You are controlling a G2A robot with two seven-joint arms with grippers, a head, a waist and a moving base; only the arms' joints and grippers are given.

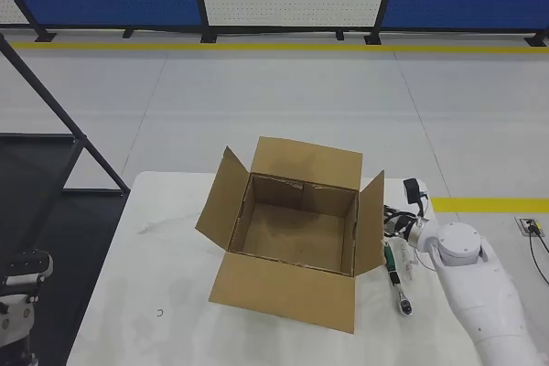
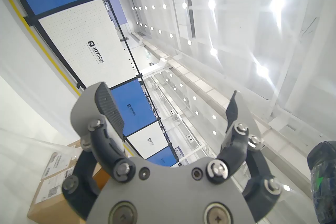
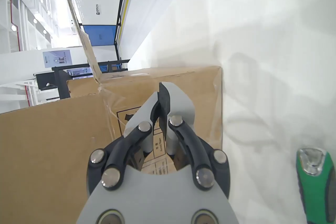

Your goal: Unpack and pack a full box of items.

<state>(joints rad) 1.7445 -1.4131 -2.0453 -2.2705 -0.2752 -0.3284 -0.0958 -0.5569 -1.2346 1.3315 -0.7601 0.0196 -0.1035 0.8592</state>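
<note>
Brown cardboard box sits open in the middle of the white table, the right gripper squeezed closed and empty beside its wall, the left gripper spread wide.

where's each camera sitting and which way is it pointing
Top view: above the arms, looking down at the table and open cardboard box; the right arm shows beside it.
Left wrist view: on that wrist, tilted up at ceiling lights; left end effector shows, open.
Right wrist view: on that wrist, looking along the box's outer wall; right end effector shows, shut.
Shared: top and right wrist views show the box and green-handled tool.
</note>
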